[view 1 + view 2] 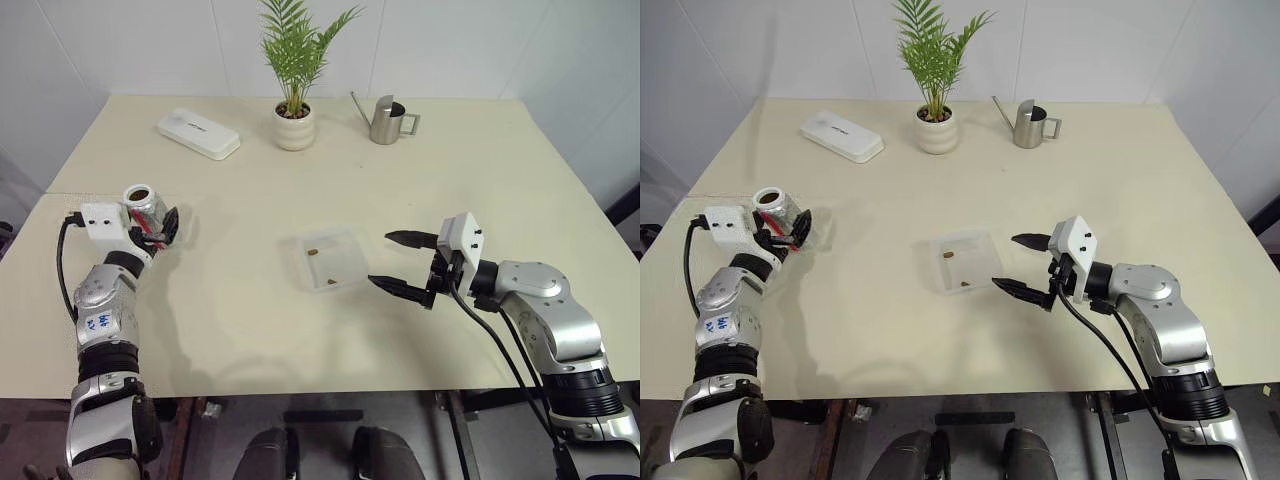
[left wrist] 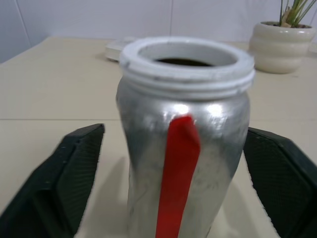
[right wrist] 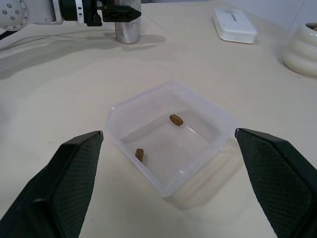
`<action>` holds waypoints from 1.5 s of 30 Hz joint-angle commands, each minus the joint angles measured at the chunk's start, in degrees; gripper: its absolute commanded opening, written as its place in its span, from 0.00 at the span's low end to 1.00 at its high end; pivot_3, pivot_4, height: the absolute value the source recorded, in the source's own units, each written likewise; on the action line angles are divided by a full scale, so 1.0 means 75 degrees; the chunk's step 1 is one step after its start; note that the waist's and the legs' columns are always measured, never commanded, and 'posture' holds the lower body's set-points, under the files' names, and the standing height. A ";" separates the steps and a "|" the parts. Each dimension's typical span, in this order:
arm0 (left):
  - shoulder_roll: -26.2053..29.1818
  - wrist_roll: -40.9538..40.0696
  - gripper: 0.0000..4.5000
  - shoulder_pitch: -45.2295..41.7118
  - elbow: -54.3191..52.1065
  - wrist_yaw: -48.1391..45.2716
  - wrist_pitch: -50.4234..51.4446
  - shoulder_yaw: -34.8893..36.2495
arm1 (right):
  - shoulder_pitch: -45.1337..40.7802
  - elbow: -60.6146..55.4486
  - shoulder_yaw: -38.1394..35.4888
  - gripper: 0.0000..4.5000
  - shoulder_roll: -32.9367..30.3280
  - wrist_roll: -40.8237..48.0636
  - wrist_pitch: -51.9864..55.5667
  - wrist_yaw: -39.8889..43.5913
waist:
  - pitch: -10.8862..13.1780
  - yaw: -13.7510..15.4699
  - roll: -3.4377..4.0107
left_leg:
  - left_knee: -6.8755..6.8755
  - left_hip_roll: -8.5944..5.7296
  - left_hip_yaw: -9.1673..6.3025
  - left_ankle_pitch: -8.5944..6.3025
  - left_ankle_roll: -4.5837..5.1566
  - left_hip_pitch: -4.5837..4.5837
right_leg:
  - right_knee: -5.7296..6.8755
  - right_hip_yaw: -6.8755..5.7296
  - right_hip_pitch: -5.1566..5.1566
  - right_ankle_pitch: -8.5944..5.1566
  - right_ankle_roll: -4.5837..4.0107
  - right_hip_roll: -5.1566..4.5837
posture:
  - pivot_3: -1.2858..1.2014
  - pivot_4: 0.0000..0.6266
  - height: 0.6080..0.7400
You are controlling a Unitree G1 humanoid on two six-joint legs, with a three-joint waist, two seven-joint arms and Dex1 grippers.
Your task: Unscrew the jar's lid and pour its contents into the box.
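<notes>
Small shiny silver lidless jar (image 2: 183, 148) is standing upright near the table's left edge, between the open left gripper's (image 1: 165, 228) unclamped fingers; right gripper (image 1: 405, 263) is gaping beside the clear plastic box (image 3: 163, 144).

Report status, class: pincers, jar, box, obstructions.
Both pincers open: left pincer straddling the uncapped shiny silver red-striped jar, upright on table. Right pincer beside clear square plastic box holding two brown bits. Nothing obstructing.
</notes>
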 commanded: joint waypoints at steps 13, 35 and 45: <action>0.0749 -0.0547 0.99 0.2968 -0.3152 -0.0478 0.1024 0.0440 | 0.0054 -0.0367 -0.0081 1.00 -0.0015 0.0328 0.0013 0.0294 | 0.0000 -0.0006 0.0000 | -0.0015 0.0000 -0.0001 -0.0036 -0.0045 0.0002 | -0.0007 0.0004 -0.0003 0.0002 -0.0009 -0.0074 | 0.52 0.24 1.00; 0.2452 -0.1148 0.99 0.2194 -0.4842 -0.5533 -0.0041 -0.1813 | 0.0843 -0.0885 -0.1689 1.00 -0.1669 0.1069 0.0322 0.0892 | 0.0004 0.0017 0.0008 | -0.0113 0.0008 0.0039 -0.0007 -0.0010 0.0018 | -0.0097 -0.0033 -0.0008 0.0024 -0.0029 0.0002 | 0.52 0.24 1.00; 0.2329 -0.1253 0.99 0.2064 -0.4426 -0.5310 0.0092 -0.1528 | 0.2180 -0.0994 -0.2754 1.00 -0.2023 0.1119 0.0197 0.0718 | 0.0004 0.0015 0.0008 | -0.0106 0.0016 0.0046 -0.0018 -0.0027 0.0054 | -0.0106 0.0004 0.0020 0.0034 -0.0021 -0.0012 | 0.52 0.24 1.00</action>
